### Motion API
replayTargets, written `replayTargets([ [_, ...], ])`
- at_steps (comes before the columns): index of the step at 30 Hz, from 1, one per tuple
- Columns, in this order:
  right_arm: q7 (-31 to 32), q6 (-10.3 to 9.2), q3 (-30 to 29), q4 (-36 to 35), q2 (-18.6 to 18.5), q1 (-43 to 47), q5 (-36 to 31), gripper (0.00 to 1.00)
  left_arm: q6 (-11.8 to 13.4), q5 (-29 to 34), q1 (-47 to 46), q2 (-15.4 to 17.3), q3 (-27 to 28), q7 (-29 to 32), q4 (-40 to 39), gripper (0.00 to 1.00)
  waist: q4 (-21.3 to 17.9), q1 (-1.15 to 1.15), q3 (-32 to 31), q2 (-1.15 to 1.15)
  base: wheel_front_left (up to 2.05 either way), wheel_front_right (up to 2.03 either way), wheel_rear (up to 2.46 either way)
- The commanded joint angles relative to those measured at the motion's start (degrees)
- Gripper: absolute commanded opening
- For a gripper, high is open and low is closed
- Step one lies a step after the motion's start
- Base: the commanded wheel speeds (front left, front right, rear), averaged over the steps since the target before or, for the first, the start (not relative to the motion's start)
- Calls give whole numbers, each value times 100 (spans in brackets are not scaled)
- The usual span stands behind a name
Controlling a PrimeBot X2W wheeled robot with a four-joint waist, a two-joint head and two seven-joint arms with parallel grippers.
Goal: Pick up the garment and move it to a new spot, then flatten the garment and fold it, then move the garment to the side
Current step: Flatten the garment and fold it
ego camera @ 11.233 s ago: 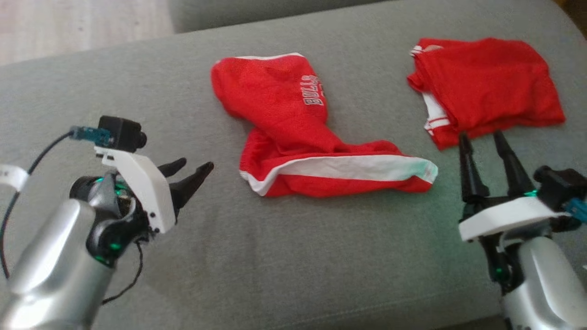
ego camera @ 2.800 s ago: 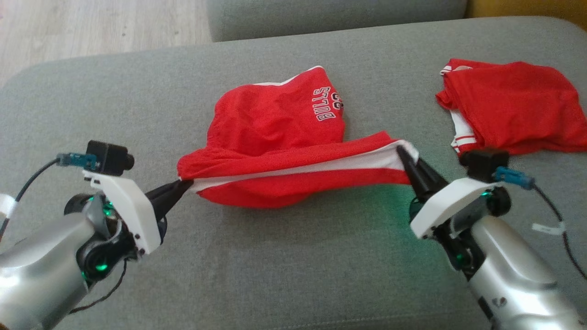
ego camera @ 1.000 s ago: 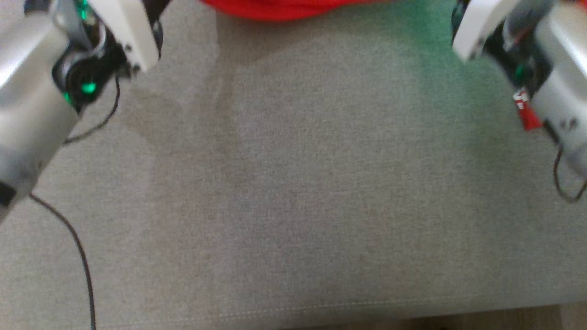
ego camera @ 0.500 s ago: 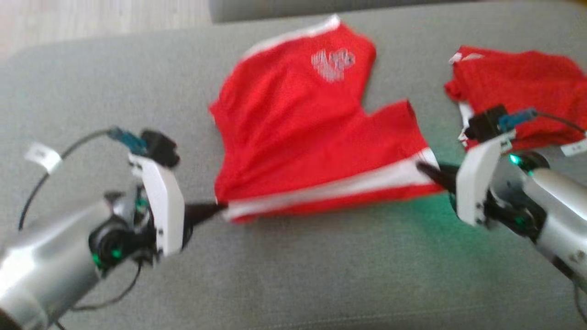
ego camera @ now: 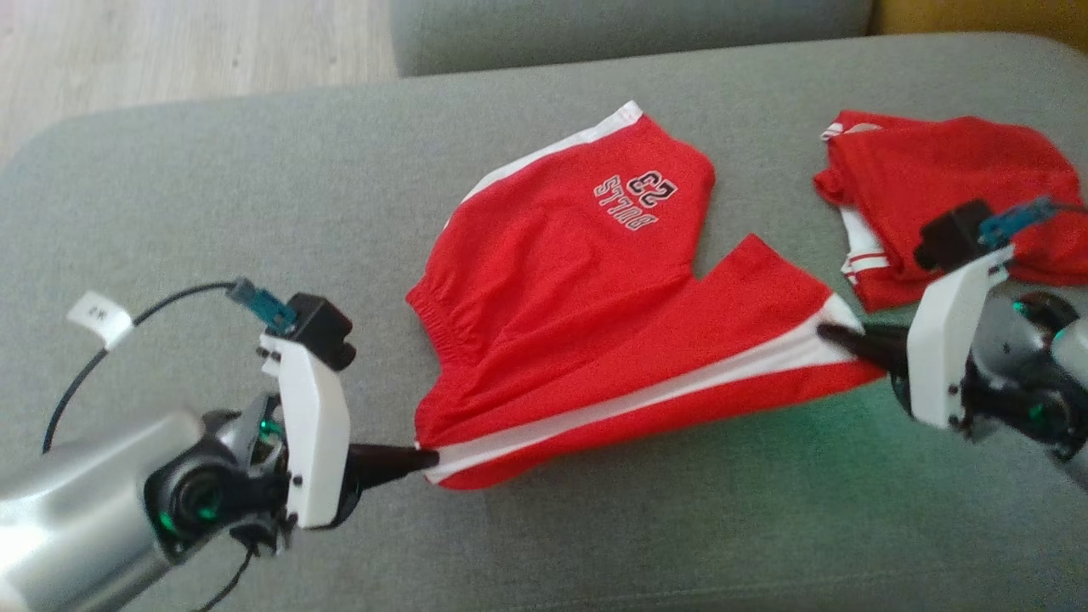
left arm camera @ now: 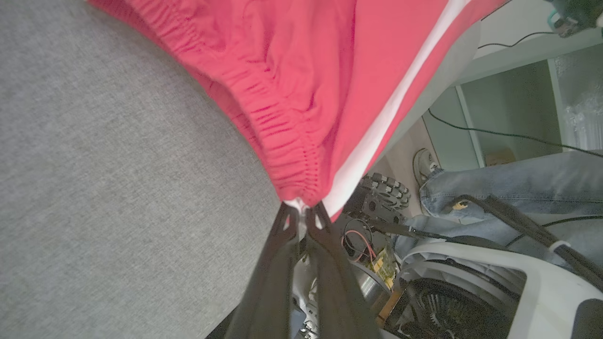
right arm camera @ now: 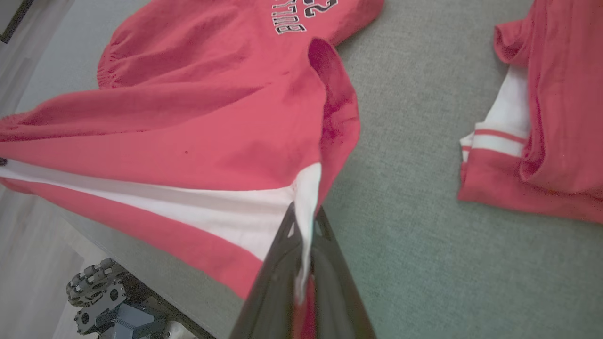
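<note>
Red shorts (ego camera: 586,280) with a white side stripe and "BULLS 23" lettering lie spread across the grey sofa seat (ego camera: 595,527). My left gripper (ego camera: 429,460) is shut on the waistband corner of the shorts (left arm camera: 292,117) at the lower left, seen up close as my left gripper (left arm camera: 301,214) pinching the elastic. My right gripper (ego camera: 826,333) is shut on the white-striped leg hem at the right; in the right wrist view my right gripper (right arm camera: 305,221) pinches the shorts (right arm camera: 188,122). The stripe is pulled taut between both grippers.
A second red garment (ego camera: 943,187) with white trim lies crumpled at the far right, also in the right wrist view as the second garment (right arm camera: 551,117). Wooden floor (ego camera: 170,51) shows at the upper left. A person's jeans-clad leg (left arm camera: 509,188) and shoe (left arm camera: 426,162) sit beyond the sofa edge.
The shorts went from bunched to lifted by both grippers, still held and now spread out with the lettering showing. The head camera dipped down and came back up.
</note>
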Motion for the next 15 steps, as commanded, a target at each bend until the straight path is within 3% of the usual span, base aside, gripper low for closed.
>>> replayTargets([
  [1, 64, -4, -233, -150, -123, -34, -62, 0, 38, -48, -384, 189, 353, 30, -61, 0, 58, 1, 120, 0, 0, 0, 0],
  [5, 398, -4, -731, -224, 82, -266, -115, 0, -51, -254, -737, 31, 532, 276, 113, 0, 176, 1, 466, 0, 0, 0, 0],
  [7, 700, -4, -1082, -69, 340, -613, -161, 0, -216, -391, -1095, -66, 646, 596, 322, 0, 262, 1, 726, 0, 0, 0, 0],
  [15, 1227, -4, -1803, 641, 998, -1686, -497, 0, -338, -561, -1940, -414, 977, 1002, 1142, 0, 545, 1, 1335, 0, 0, 0, 0],
])
